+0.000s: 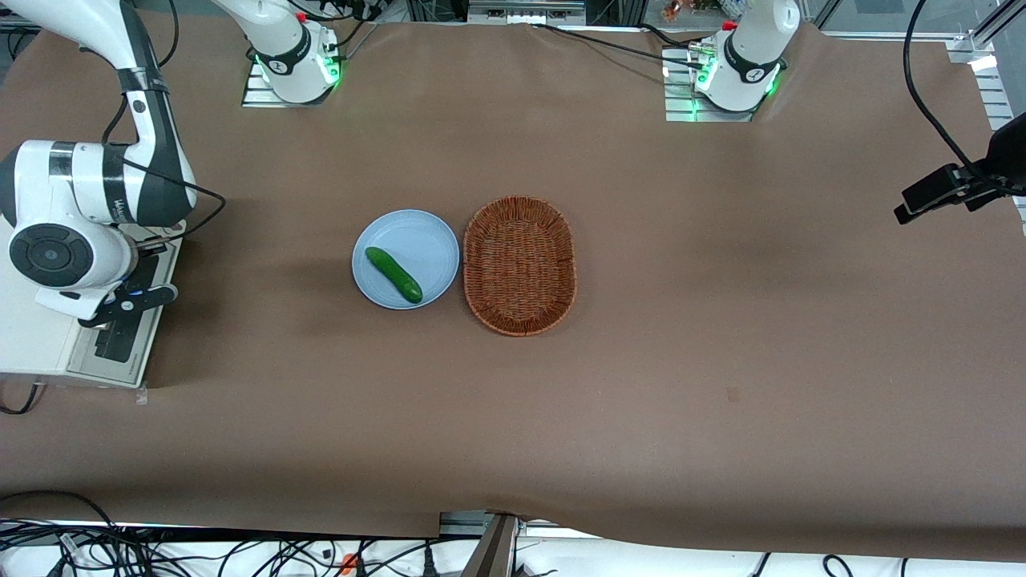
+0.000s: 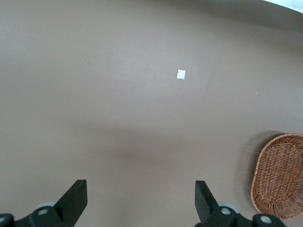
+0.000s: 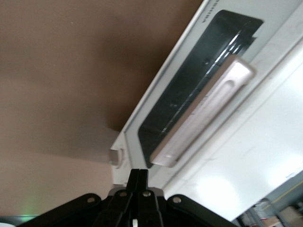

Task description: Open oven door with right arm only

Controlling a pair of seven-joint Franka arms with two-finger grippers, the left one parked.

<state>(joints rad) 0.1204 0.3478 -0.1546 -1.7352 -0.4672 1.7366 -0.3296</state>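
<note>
The right arm's gripper (image 3: 138, 182) hangs over the oven door (image 3: 189, 94), fingers (image 3: 138, 177) pressed together, gripping nothing.

You're looking down on the brown table covering (image 2: 118, 94), which fills nearly the whole left wrist view. 1 small white scrap (image 2: 181, 74) lies flat on it, well apart from everything else. A wicker basket (image 2: 279, 176), oval and reddish-brown, sits at the frame's edge and is partly cut off, so you see only part of its woven rim and floor. The parked arm's 2 black fingers (image 2: 75, 199) reach into the frame with bare covering between them. A soft shadow darkens the covering between the scrap and those fingers. The right arm's gripper does not appear here.
</note>
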